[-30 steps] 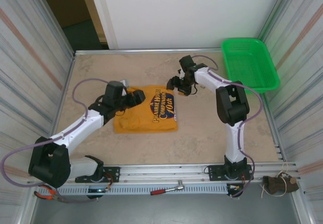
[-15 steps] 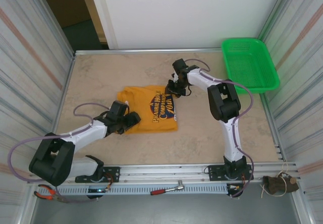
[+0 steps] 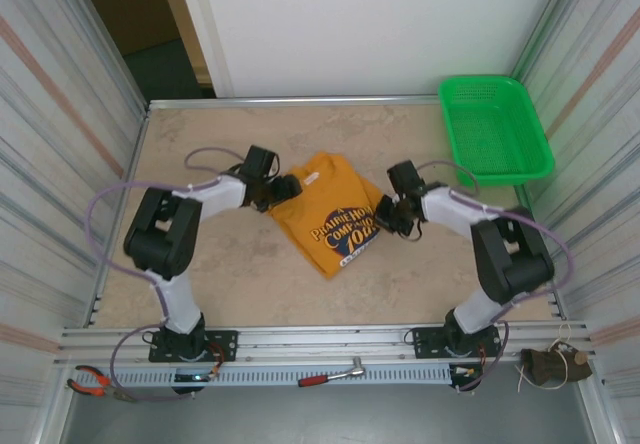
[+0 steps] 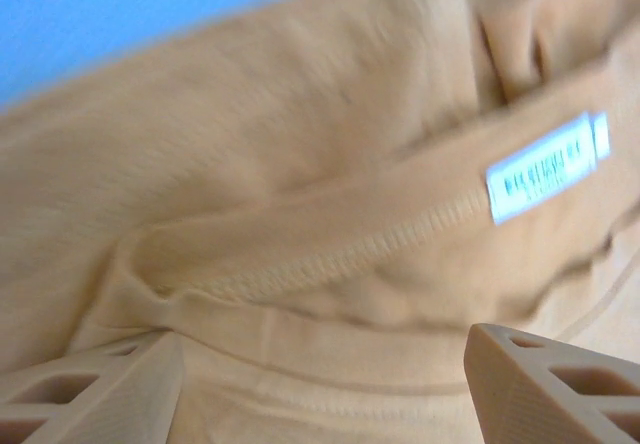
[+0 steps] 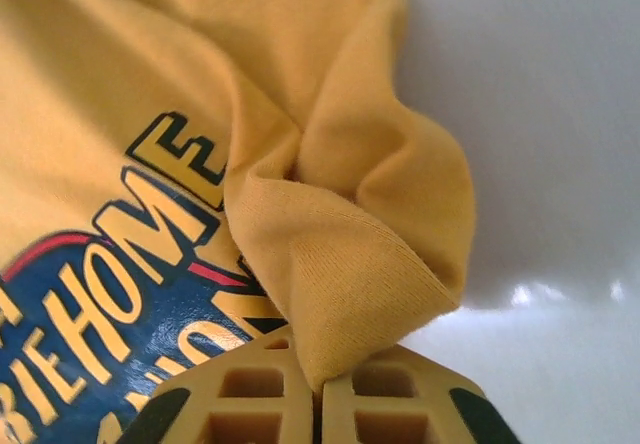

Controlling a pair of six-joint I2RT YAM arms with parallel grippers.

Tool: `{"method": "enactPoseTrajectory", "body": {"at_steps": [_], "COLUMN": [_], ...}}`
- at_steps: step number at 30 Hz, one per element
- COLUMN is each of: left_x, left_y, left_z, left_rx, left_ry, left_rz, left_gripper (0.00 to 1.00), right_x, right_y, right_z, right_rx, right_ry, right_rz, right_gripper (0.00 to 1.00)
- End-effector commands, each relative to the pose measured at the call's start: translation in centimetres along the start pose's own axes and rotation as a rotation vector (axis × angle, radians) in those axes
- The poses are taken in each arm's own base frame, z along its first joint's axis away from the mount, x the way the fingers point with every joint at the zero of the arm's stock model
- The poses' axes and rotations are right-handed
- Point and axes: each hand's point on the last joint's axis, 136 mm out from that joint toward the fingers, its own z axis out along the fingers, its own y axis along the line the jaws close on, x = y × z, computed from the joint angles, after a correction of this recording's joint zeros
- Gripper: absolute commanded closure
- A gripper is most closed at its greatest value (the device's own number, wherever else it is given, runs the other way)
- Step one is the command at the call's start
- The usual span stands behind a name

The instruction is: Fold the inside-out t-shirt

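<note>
Pinching only a small ridge of cloth at the shirt's (image 3: 322, 204) right edge, the right end effector (image 5: 320, 389) is closed on fabric that could slip out under any pull. Slightly farther back, the left end effector (image 4: 320, 364) stands open at the collar (image 4: 330, 254), gripping nothing. A one-sided drag would bunch the shirt in the middle of the worktop (image 3: 200, 284).

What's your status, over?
Left gripper open at the collar. Right gripper shut on a fold of the t-shirt, logo up. Green basket stands apart.
</note>
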Motion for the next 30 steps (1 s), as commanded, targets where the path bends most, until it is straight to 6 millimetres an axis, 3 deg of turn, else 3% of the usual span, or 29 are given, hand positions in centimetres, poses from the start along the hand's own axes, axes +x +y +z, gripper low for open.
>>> {"method": "enactPoseTrajectory", "body": {"at_steps": [1,4,7,11,15,19,23,26,30], "left_x": [-2.8,-7.2,-10.8,-12.5,-10.1,-5.7,-2.0,-1.2,-1.7], "left_y": [-1.6,-3.5,-5.3,-6.3,-5.7,-3.4,-1.6,-1.4,-2.0], "left_z": [0.6,0.3,-2.2,-6.7,-9.3,-8.2,-5.8,-4.4,-3.6], "left_rx": [0.029,0.073,0.129,0.167,0.199,0.189,0.194,0.2,0.208], "left_ry": [0.049,0.015,-0.043,-0.12,-0.132,-0.057,0.001,0.022,0.026], "left_rz": [0.168,0.229,0.254,0.248,0.18,0.047,-0.101,-0.124,-0.105], "left_gripper": [0.25,0.24,0.23,0.22,0.21,0.21,0.23,0.25,0.29], "right_x": [3.5,6.5,6.1,1.4,-5.1,-9.2,-11.2,-12.0,-12.6], "right_y": [-0.6,0.4,1.5,3.2,5.7,8.8,9.9,10.0,9.9], "right_z": [-0.7,-3.2,-6.9,-10.8,-12.3,-10.5,-5.9,-3.1,-0.9], "right_rx": [0.006,0.004,-0.001,-0.048,-0.094,-0.113,-0.065,-0.048,-0.037], "right_ry": [-0.054,-0.1,-0.179,-0.253,-0.275,-0.211,-0.122,-0.088,-0.059], "right_rz": [0.066,-0.019,-0.1,-0.15,-0.27,-0.439,-0.537,-0.559,-0.561], "right_gripper": [0.69,0.49,0.4,0.38,0.37,0.35,0.35,0.36,0.38]}}
